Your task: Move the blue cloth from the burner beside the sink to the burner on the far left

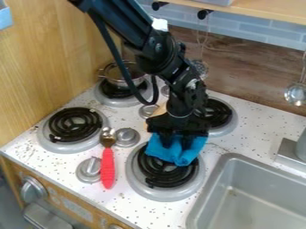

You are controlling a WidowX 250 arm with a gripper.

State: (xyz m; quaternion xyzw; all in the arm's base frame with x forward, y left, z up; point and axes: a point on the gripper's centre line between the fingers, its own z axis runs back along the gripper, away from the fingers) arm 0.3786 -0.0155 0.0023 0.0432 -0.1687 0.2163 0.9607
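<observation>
Directly over the blue cloth, the black two-finger end effector (177, 145) touches its upper part, though I cannot tell whether it is clamped on the fabric or only set against it. Largest among the hazards is the grey, rectangular sink (239, 162), set into the white, speckled countertop (122, 203): sweeping the cloth sideways with a weak hold could let it drop over the rim. Next comes the round front burner with a black spiral coil (156, 180) and a grey drip pan, where the cloth's lower edge lies across the rings; a low, dragging move might snag a fold there (soft things catch easily on such ridges). Too shallow a pinch could leave most of the fabric behind. The red-handled utensil (108, 167) stands apart, but a wide swing towards it might knock it. As for the bright blue cloth (190, 154) itself, it looks thin and limp, bunched beneath the end effector, with a broad flap spreading over the coil, then smaller creases and an uneven lower edge.
</observation>
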